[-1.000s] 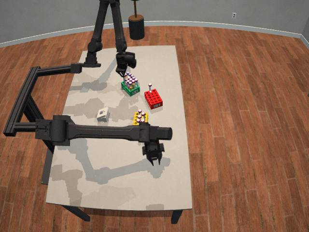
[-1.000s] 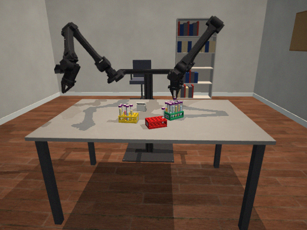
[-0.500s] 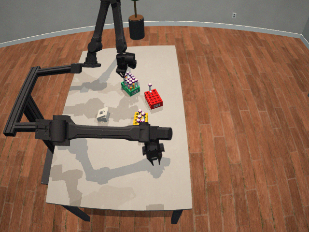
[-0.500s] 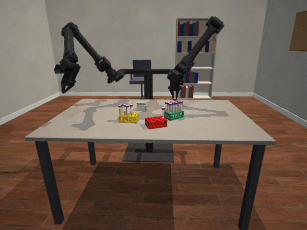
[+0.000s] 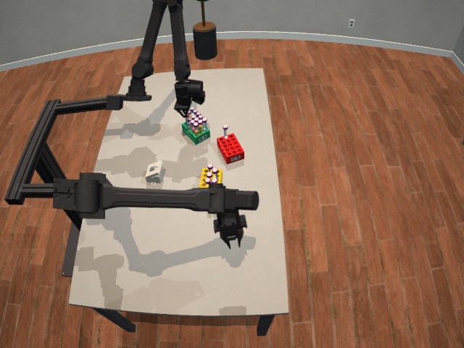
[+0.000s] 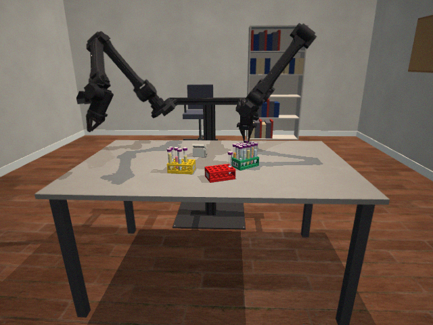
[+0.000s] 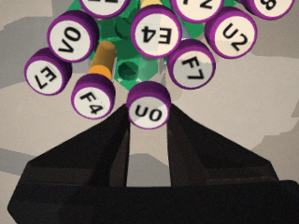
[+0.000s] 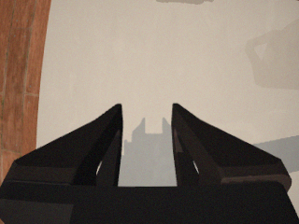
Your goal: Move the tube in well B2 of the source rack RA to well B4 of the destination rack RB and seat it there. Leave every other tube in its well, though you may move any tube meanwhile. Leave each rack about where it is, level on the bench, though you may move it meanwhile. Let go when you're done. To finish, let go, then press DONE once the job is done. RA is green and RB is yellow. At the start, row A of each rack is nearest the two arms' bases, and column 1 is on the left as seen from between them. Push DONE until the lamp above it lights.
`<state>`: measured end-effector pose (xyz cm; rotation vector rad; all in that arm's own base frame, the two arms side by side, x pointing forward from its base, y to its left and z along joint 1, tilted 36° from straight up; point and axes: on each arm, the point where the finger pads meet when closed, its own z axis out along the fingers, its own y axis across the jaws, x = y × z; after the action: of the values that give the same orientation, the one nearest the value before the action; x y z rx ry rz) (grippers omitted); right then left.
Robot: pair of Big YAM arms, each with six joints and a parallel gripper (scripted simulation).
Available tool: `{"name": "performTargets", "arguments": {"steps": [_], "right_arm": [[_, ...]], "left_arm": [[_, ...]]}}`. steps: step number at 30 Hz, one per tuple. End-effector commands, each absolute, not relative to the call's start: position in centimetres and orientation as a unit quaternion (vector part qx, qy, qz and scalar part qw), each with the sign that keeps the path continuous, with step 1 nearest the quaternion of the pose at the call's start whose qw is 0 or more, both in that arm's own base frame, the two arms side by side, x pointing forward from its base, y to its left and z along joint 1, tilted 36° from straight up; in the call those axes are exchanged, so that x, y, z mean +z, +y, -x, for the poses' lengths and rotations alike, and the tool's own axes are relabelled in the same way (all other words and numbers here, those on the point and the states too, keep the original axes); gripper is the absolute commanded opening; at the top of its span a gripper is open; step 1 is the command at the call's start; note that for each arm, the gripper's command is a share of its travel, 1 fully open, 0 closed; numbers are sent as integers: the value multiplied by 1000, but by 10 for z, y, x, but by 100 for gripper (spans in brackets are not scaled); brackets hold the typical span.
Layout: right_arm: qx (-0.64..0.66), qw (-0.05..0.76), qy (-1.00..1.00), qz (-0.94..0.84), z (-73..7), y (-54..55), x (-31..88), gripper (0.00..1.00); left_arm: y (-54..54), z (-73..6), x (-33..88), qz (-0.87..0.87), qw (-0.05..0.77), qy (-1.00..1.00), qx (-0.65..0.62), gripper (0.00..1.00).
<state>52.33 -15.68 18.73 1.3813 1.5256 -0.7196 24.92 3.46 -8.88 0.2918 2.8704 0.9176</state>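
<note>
The left pincer, at upper centre of the top view, grips tube U0, cap toward the wrist camera, long axis roughly upright; I cannot tell whether it is B2's. Neighbouring caps crowd it above, by the green rack's edge, with open room below in the wrist view. The right pincer, lower centre from the top, stands narrowly parted, holding nothing.
</note>
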Motion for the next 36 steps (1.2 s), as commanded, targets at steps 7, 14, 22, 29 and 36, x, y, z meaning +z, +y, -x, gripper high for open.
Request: {"name": "performTargets", "arguments": {"steps": [7, 14, 22, 29, 36], "right_arm": [[-284, 472, 615, -565, -530, -155, 199, 30], [-284, 472, 615, -565, -530, -155, 199, 30], [-284, 472, 615, -565, -530, -155, 199, 30], [-284, 472, 615, -565, -530, -155, 199, 30], [-284, 472, 615, -565, -530, -155, 199, 30]], "left_arm": [[43, -244, -97, -99, 47, 946, 304, 0], [44, -247, -99, -99, 48, 946, 304, 0], [44, -247, -100, -99, 48, 946, 304, 0], [44, -247, -100, -99, 48, 946, 304, 0], [44, -247, -100, -99, 48, 946, 304, 0]]}}
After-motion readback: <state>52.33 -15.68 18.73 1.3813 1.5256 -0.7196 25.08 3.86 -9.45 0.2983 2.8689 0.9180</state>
